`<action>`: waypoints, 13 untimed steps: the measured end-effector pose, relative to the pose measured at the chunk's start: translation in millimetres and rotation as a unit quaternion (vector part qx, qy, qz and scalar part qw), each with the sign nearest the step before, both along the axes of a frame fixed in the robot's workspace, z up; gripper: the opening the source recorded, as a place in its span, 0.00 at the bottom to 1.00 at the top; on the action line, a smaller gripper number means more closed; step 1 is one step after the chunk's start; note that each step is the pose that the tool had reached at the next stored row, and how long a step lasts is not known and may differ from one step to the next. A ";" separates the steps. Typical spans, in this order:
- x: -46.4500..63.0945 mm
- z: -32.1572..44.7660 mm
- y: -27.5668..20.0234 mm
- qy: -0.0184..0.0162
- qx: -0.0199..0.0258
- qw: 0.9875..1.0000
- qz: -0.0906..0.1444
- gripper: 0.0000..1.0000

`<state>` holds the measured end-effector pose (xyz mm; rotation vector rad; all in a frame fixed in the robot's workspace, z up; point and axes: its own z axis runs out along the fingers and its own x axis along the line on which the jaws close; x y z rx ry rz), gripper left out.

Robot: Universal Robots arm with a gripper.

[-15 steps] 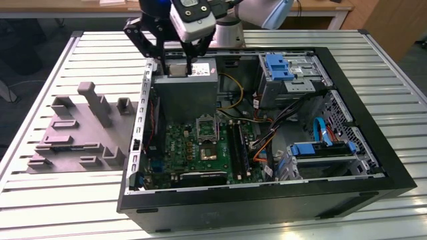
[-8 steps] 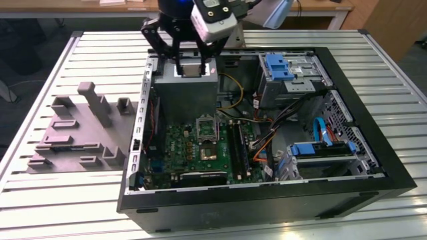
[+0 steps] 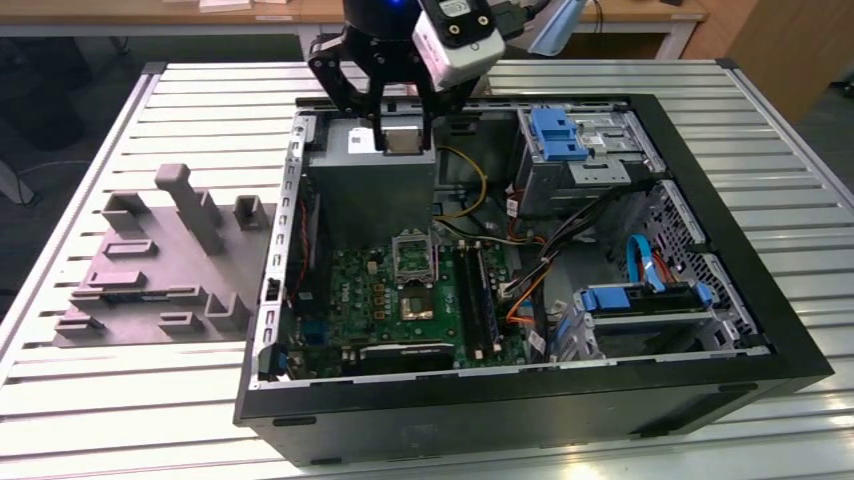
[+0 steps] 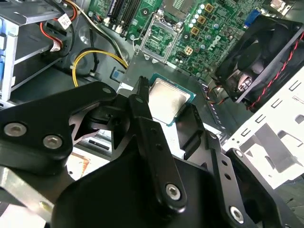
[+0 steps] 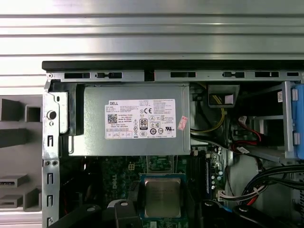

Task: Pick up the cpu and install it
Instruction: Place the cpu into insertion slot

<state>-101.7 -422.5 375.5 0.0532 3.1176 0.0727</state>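
Fingers (image 4: 190, 126) pinch the cpu (image 4: 166, 97) by its edges. Gripper (image 3: 402, 140) hangs upper middle in the exterior view, above the grey power supply (image 3: 374, 190) inside the computer case (image 3: 534, 395).

The chip (image 4: 166, 99) wears a dull silvery metal top; the claw (image 3: 402, 140) is matt black; pale ribbed metal slats form the surface (image 3: 120, 392).
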 end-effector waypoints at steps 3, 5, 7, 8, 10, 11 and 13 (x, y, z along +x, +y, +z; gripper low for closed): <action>0.1 0.0 0.0 0.000 0.000 1.000 0.000 0.47; 0.3 -0.4 -1.0 0.000 0.000 1.000 0.000 0.47; 0.2 -1.2 -1.9 0.000 0.000 1.000 0.000 0.47; 0.1 -1.5 -2.2 0.000 0.000 1.000 0.000 0.47; 0.1 -2.3 -2.8 0.000 0.000 1.000 0.000 0.47; 0.2 -2.8 -3.1 0.000 0.000 1.000 0.000 0.47; 0.2 -4.4 -3.6 0.000 0.000 1.000 0.000 0.47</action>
